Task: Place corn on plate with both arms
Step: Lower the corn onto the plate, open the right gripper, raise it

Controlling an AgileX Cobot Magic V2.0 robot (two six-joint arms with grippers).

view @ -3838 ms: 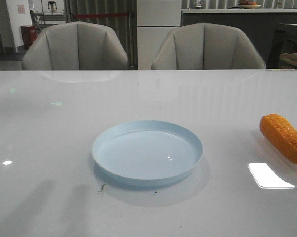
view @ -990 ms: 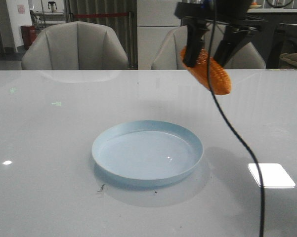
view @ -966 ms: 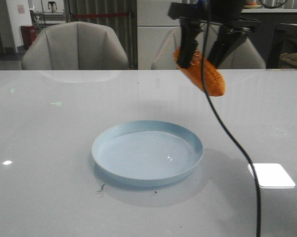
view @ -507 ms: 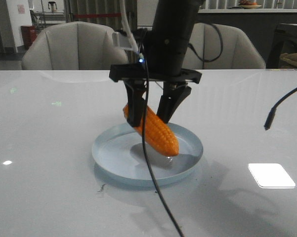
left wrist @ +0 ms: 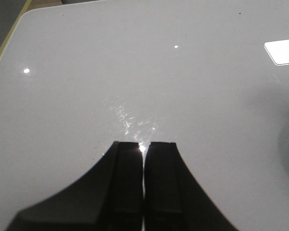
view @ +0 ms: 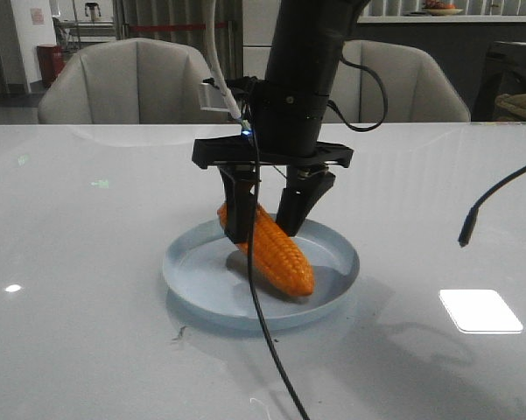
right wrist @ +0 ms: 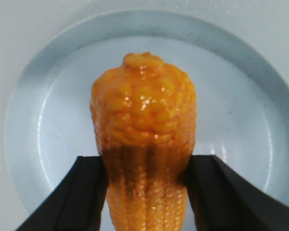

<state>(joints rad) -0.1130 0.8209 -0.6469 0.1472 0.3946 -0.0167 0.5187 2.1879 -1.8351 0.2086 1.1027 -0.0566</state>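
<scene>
The corn (view: 267,250), a glossy orange cob with rows of kernels, lies tilted inside the plate (view: 185,278), one end toward 10 o'clock and raised, the other toward 4 o'clock and low near the rim. The plate is round, shallow and pale blue, flat on the table.

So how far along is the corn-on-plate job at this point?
Nearly finished. The corn is over the plate, its lower end at the plate's floor. The right tool is clamped on the cob, so letting go and backing away are left. The left tool is shut over bare table, holding nothing.
</scene>
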